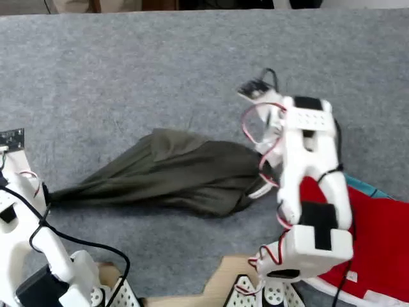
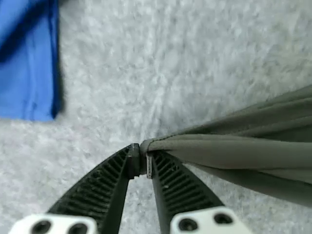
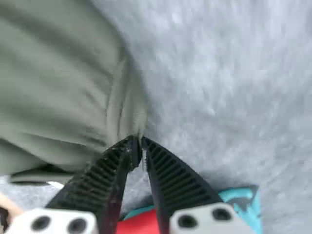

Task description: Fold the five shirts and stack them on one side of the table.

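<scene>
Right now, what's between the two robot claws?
The olive shirt, pinched at one end by the left gripper and at the other by the right gripper; the high view shows it.

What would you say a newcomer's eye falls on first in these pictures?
The olive shirt stretches across the middle of the grey table, bunched at one end in the left gripper and pinched at the other by the right gripper. Next comes the bright red shirt beside the right arm's base, then a blue shirt seen in the left wrist view.
</scene>
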Robot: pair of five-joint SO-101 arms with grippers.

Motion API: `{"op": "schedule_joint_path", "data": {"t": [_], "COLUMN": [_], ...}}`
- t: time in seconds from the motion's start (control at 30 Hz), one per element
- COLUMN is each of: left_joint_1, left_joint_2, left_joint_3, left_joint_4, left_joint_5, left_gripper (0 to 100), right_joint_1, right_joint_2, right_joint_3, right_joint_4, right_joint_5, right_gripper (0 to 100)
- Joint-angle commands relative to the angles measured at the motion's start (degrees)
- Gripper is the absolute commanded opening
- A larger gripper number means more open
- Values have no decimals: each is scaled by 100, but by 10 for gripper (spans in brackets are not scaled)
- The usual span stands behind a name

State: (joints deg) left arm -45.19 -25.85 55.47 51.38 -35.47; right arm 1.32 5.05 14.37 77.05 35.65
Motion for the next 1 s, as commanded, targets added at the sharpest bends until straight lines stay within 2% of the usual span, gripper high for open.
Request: {"op": "schedule_joint_path", "data": {"t": [0.0, 0.2, 0.37, 0.43, 0.57, 0.77, 0.97], "left_joint_1": [9, 9, 18, 18, 18, 9, 0], "left_joint_2": [-189, -189, -189, -189, -189, -189, -189], "left_joint_3": [123, 220, 220, 220, 220, 220, 220], "left_joint_4": [-70, -70, -70, -70, -70, -70, -70], "left_joint_5": [-44, -18, -18, -18, -18, -9, -9], "left_gripper": [18, 18, 18, 18, 18, 18, 18], "right_joint_1": [-743, -1323, -1631, -1851, -2387, -2782, -2738], "right_joint_2": [-127, 356, 1525, 2158, 3618, 5376, 6123], "right_joint_3": [-1244, -3530, -4954, -5376, -6308, -7785, -7837], "right_joint_4": [677, 1653, 1916, 1890, 1846, 2514, 2523], "right_joint_5": [-220, -466, -519, -527, -782, -923, -923], "right_gripper": [23, 40, 223, 249, 214, 140, 134]}}
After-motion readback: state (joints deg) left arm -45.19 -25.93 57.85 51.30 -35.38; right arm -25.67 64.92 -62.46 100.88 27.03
